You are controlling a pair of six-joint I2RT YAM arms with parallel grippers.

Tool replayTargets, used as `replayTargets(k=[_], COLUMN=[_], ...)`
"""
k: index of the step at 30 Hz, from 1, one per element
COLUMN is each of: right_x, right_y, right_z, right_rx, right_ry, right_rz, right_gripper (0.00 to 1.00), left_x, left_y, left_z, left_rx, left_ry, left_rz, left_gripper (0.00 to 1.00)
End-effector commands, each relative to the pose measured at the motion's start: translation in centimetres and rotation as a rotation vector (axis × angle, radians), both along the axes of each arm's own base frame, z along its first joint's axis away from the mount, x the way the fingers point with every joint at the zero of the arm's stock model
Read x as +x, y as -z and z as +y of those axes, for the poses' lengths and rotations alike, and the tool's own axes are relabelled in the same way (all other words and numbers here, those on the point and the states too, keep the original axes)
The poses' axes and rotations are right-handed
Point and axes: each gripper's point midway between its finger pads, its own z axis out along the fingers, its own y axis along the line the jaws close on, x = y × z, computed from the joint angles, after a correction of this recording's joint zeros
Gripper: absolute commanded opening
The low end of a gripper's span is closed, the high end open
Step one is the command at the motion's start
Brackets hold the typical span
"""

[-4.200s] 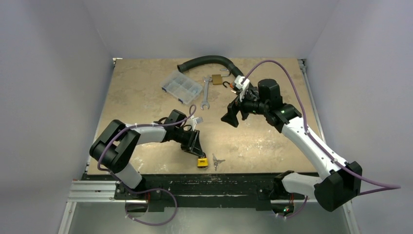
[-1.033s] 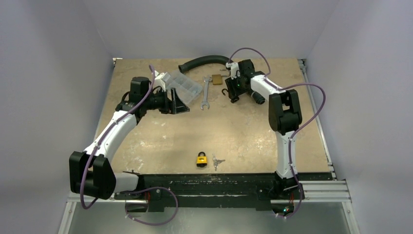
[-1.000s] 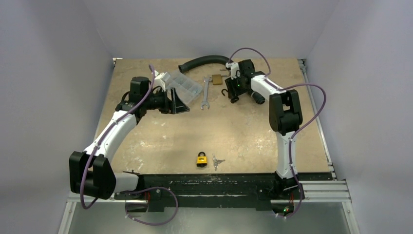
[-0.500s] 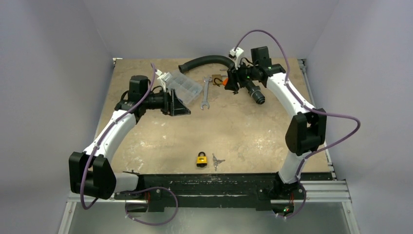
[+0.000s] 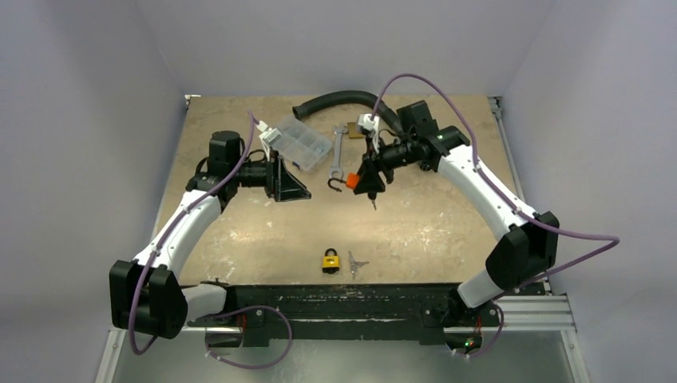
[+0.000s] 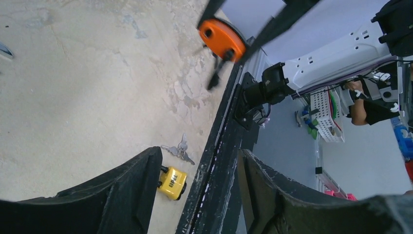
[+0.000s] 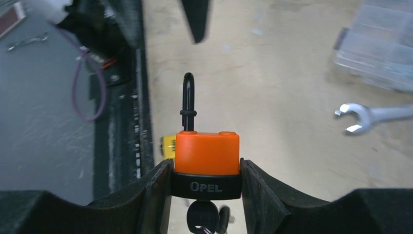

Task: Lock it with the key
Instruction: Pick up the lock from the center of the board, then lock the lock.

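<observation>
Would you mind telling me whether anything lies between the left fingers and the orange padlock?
Nothing visible does. The left fingers are open and face the orange padlock, which the right fingers hold clear of the table. The wrench lies flat on the table, just off that line.

You're working in a robotics lab, at an enclosed test cell. Plain pale walls (image 5: 80,120) box in a scuffed tan table (image 5: 255,231), and the left arm (image 5: 188,223) and right arm (image 5: 487,185) are bolted at a metal rail (image 5: 152,307) along its near edge. A spanner (image 5: 338,152), a clear parts box (image 5: 299,144) and a black hose (image 5: 335,99) lie on top. Past the edge you see grey floor (image 7: 44,146) and a white storage rack (image 6: 324,117).
</observation>
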Motion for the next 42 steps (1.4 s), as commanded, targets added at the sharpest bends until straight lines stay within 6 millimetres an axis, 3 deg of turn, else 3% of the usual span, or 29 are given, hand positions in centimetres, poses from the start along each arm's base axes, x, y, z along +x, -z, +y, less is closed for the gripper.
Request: replayTargets(k=[1,4,9,20,32,42], right_x=[-5.8,-7.1,-7.5,-8.6,-9.0,-8.7], right_y=[-1.9,-2.1,-1.5,-1.4,-1.2,-1.2], right_z=[1.7,2.1,2.0,2.9,3.8,4.1], right_rx=[0.087,0.107,0.093,0.091,0.105,0.105], right_ry=[-0.191,-0.228,-0.234,-0.272,-0.311,-0.315], right_rz=[0.024,0.049,0.062,0.075,0.133,0.147], right_gripper=[0.00,0.00,0.00,0.00,0.00,0.00], left_x=[-0.9,-2.5,-5.0,-5.6,-6.1,-6.5], left_y=[-1.2,-1.2,-1.6,-0.9,-0.8,-0.5], left_z=[-0.2,-1.2,-2.2,-3.8,-4.5,-4.7], left_rx=[-0.038,-0.050,-0.069,-0.052,-0.056,-0.048], left_ry=[0.041,0.099,0.198,0.223,0.251,0.260], left_rz=[-0.097,-0.115,-0.130,-0.120,-0.123,-0.121], left_gripper=[0.60,0.57,0.55,0.51,0.22,0.24])
